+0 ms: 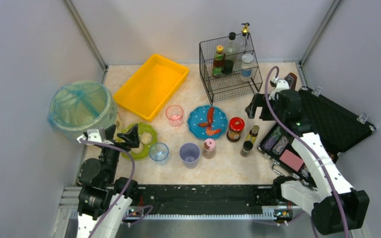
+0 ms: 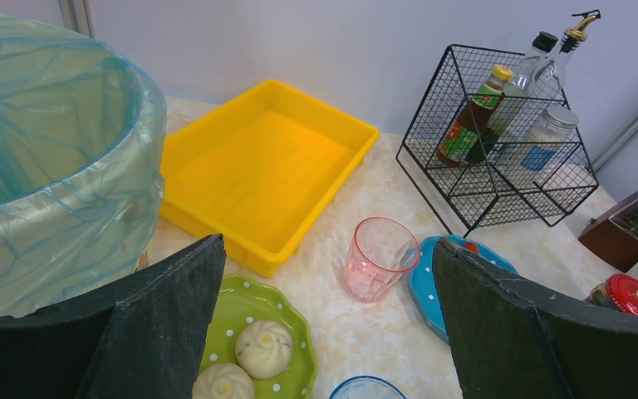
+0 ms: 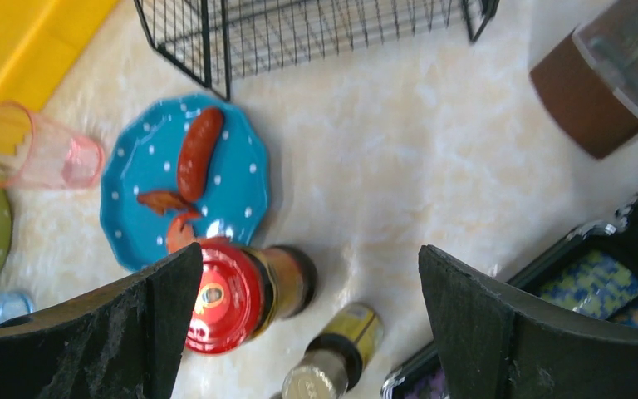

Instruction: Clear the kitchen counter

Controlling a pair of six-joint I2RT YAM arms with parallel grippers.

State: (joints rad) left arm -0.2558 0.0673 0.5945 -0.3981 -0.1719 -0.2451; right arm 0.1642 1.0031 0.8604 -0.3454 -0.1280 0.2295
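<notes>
Our left gripper (image 2: pixel 328 266) hangs with its fingers spread wide and nothing between them, above the green dotted plate (image 2: pixel 297 328) with two buns (image 2: pixel 264 347), well left of the blue dotted plate (image 1: pixel 220 119). Our right gripper (image 3: pixel 307 258) is likewise spread and empty, right of the blue plate, near the red-lidded jar (image 1: pixel 236 128). The kitchen counter (image 1: pixel 228 166) lies under all of it. Nearer than the blue plate stand a clear blue glass (image 1: pixel 158 152), a lilac cup (image 1: pixel 190 154) and a small pink-capped jar (image 1: pixel 209 148). The blue plate bears sausage pieces (image 1: pixel 210 116). Just left of it we see a pink glass (image 1: pixel 174 115); beyond it to the left, the yellow tray (image 1: pixel 151 85); beyond it to the right, the wire rack (image 1: pixel 208 74) holding bottles (image 1: pixel 219 60)
</notes>
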